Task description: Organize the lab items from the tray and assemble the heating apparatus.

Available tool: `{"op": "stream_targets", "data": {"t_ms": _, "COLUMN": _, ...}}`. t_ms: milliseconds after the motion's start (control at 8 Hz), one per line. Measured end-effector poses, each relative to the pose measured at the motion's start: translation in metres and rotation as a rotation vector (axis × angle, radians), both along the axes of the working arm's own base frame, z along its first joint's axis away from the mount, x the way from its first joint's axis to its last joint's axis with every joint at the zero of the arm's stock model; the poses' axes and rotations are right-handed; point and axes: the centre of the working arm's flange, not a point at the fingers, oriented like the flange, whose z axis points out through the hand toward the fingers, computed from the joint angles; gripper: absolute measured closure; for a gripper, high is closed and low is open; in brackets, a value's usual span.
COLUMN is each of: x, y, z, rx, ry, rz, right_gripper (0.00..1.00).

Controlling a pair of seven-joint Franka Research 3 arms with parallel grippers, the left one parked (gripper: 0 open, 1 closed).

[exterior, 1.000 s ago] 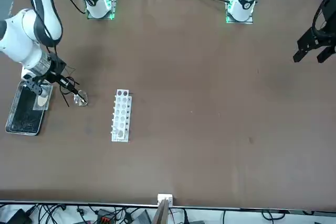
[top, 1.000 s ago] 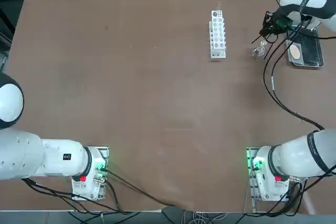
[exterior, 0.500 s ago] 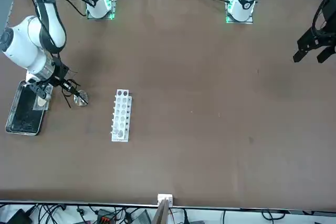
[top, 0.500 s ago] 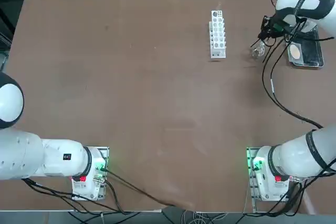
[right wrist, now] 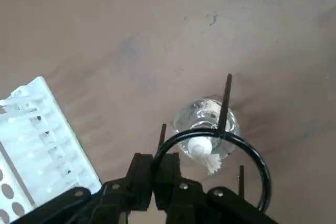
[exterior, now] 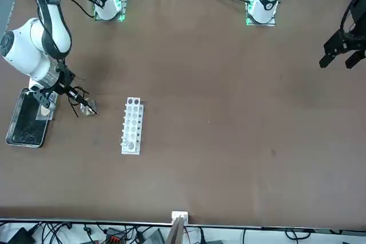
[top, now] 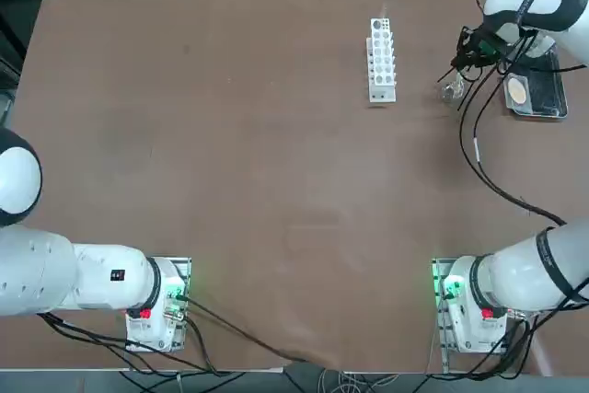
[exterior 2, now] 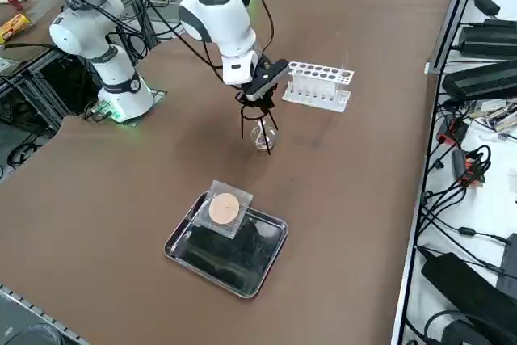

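My right gripper (right wrist: 154,169) is shut on the rim of the thin black wire ring tripod (right wrist: 226,100). It holds the ring level, right above the wick of the small clear glass burner (right wrist: 206,124), with the legs pointing down around the burner. The burner (exterior 2: 262,137) stands on the table between the white rack and the tray, under the gripper (exterior 2: 258,88). The shiny metal tray (exterior 2: 271,260) lies nearer the table's edge. On the tray's rim rests the grey mesh square with its tan centre (exterior 2: 225,208). In the top view the gripper (top: 467,49) hangs by the burner (top: 451,91), left of the tray (top: 548,89).
A white test-tube rack (top: 382,60) lies close to the burner, on the side away from the tray, and also shows in the front view (exterior: 132,125). My arm's black cable (top: 479,149) hangs over the table near the burner.
My right gripper has held the tripod in about the same place, keeping the ring over the burner. Burner, mesh, tray and rack have stayed put.
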Motion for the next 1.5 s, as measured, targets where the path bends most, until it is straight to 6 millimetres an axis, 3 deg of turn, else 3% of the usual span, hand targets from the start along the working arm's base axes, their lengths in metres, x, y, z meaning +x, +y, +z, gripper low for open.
{"op": "stream_targets", "data": {"t_ms": 1500, "x": 0.001, "y": 0.0, "z": -0.016, "rx": 0.032, "ry": -0.008, "rz": 0.069, "right_gripper": 0.94}}
